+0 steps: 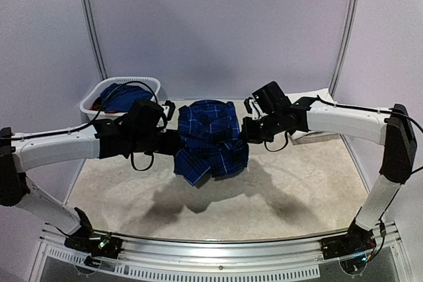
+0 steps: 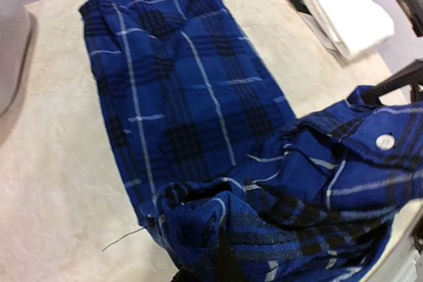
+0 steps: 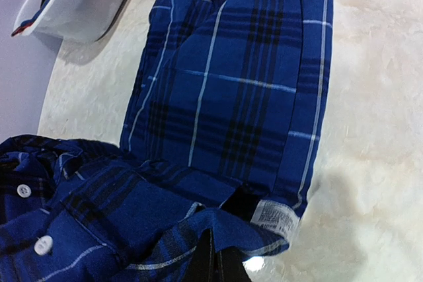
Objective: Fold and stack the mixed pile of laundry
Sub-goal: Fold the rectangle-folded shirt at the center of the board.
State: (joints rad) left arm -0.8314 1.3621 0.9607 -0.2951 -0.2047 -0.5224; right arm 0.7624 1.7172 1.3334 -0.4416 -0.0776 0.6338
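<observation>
Shirt (image 1: 210,138) | pinched between left hand (image 1: 173,142) and right hand (image 1: 246,131)

Overhead view: I see soft, even light from above; the raised shirt (image 1: 210,138) throws a diffuse shadow on the surface (image 1: 297,196) beneath. Wrist views: I find near folds blurred, highlights washed out, edges bowed.

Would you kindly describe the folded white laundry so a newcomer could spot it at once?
Start at the beige table and look to its far right corner. The folded white laundry lies there: plain white cloth, unlike the blue plaid shirt and the plastic basket far left.
</observation>
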